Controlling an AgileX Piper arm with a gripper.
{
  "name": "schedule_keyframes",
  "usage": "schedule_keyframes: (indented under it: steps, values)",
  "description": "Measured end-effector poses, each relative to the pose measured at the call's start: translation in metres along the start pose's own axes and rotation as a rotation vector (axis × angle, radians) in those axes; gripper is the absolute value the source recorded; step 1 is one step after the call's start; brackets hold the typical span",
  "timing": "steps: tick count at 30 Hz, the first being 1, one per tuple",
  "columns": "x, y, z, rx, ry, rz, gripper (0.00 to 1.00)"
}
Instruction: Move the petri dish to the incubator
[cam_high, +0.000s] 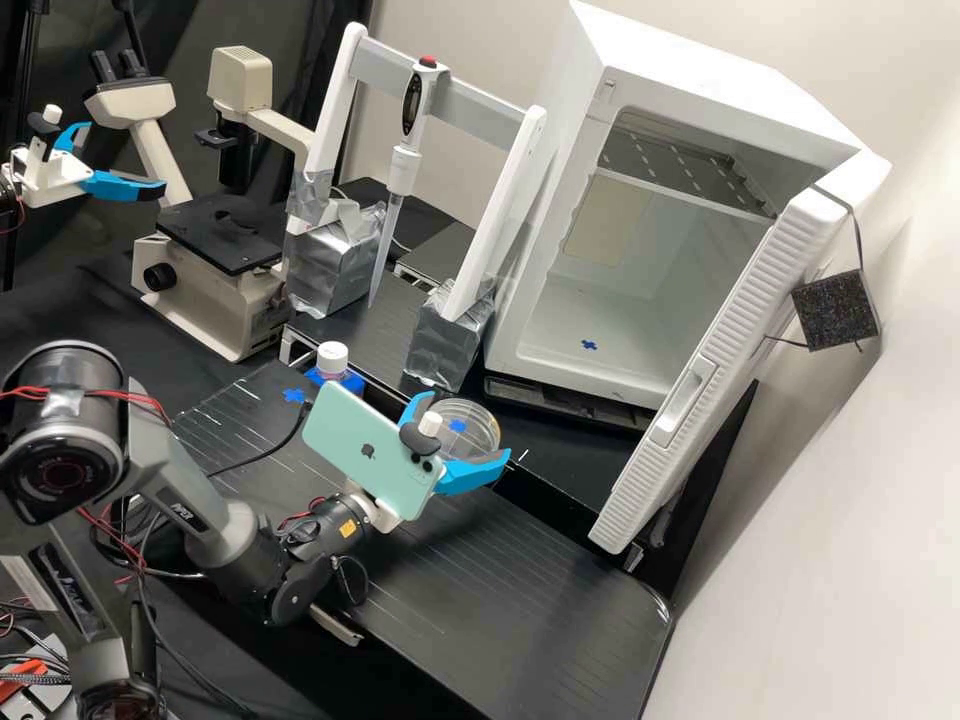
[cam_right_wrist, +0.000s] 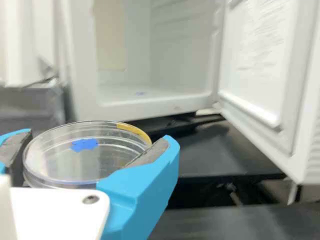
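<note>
In the high view the gripper (cam_high: 460, 440) is shut on the clear round petri dish (cam_high: 474, 422), with a finger on either side of it, in front of the incubator (cam_high: 560, 350). The incubator's door stands wide open, and a blue mark lies on its floor. In the wrist view the gripper (cam_right_wrist: 92, 157) has its grey pads against the sides of the petri dish (cam_right_wrist: 60, 160), which carries a blue mark and a yellow strip at its rim. Beyond the dish is the open incubator (cam_right_wrist: 155, 107).
The incubator door (cam_high: 720, 360) juts toward the bench on the right. A pipette (cam_high: 405, 150) hangs on a white stand left of the incubator. A white-capped bottle (cam_high: 333, 362) and a microscope (cam_high: 225, 235) are further left.
</note>
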Motion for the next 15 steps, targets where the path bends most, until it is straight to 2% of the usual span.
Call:
schedule_keyframes:
  steps: [10,15]
  values:
    - [0.032,0.017,-0.003,0.03,0.033,0.087,0.0]
    - [0.067,0.026,-0.01,0.043,0.074,0.157,0.0]
